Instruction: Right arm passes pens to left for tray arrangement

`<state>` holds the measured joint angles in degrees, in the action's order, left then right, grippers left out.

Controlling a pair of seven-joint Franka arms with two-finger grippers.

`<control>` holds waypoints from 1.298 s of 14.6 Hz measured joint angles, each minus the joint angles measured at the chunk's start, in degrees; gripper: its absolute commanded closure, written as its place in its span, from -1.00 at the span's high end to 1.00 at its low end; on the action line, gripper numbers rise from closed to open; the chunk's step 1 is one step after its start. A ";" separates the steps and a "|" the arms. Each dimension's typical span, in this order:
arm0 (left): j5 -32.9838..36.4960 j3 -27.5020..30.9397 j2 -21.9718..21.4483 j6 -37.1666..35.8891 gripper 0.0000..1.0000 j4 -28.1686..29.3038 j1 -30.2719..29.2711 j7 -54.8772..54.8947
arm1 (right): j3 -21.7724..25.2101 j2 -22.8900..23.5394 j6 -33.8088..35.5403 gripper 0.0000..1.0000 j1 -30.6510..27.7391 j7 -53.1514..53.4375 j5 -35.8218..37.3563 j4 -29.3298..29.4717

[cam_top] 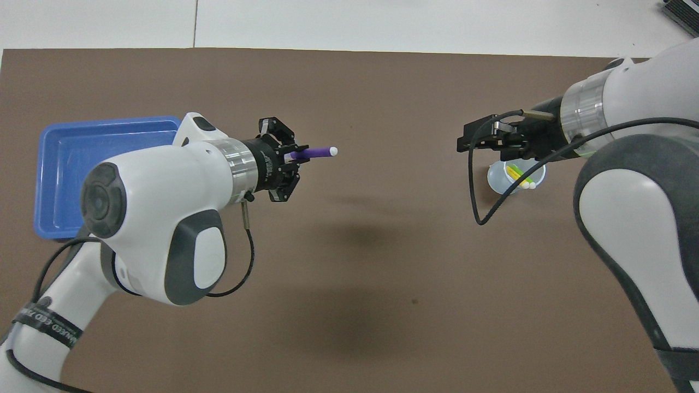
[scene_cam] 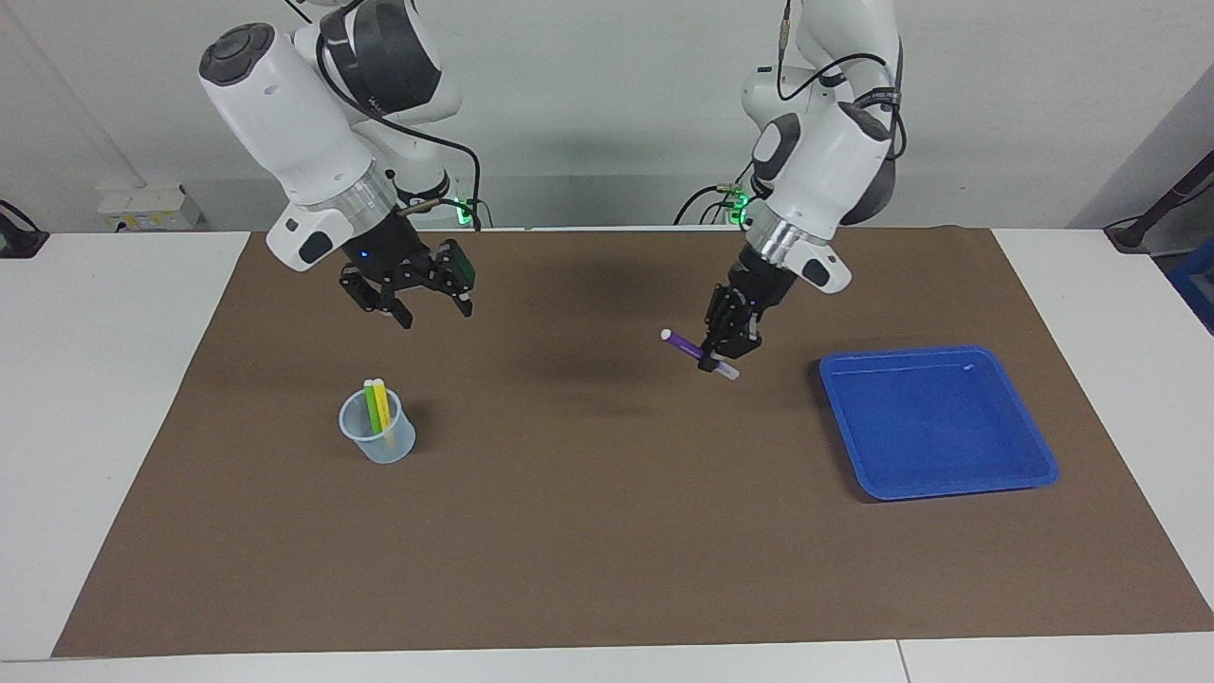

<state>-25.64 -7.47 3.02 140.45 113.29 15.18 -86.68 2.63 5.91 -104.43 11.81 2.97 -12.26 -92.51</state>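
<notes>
The left end effector [scene_cam: 723, 349] is clamped on the purple pen [scene_cam: 687, 347], carrying it in the air over the brown mat [scene_cam: 607, 531], close to the blue tray [scene_cam: 1034, 455] but not yet over it. The pen lies at a tilt, its pale tip pointing away from the tray. The handover looks finished; the step in hand is the carry to the tray. Next, the left arm needs to bring the pen over the tray and lower it before letting go. The right end effector [scene_cam: 434, 302], fingers apart and empty, hangs near the translucent cup [scene_cam: 378, 438], well apart from the tray, where the yellow pen [scene_cam: 382, 403] and green pen [scene_cam: 371, 406] stand.
</notes>
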 measured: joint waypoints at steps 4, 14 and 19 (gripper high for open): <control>0.10 0.08 -0.73 -7.53 -0.98 -0.48 -7.26 16.70 | 0.10 0.03 -2.09 0.68 -2.08 -11.10 6.22 -2.93; 12.76 0.18 -1.64 -17.61 -1.00 -0.52 -20.18 57.92 | -0.17 0.19 -17.69 0.62 -2.21 -17.35 10.91 -18.19; 23.31 0.22 -1.76 -18.57 -1.00 -0.66 -24.33 73.01 | -0.02 0.04 -20.25 0.62 -3.09 -18.09 11.01 -22.16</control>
<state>-2.34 -7.25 1.25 121.89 112.64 -9.15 -13.67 2.61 5.95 -124.68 8.72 -15.13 -1.24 -114.67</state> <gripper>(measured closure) 0.815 0.185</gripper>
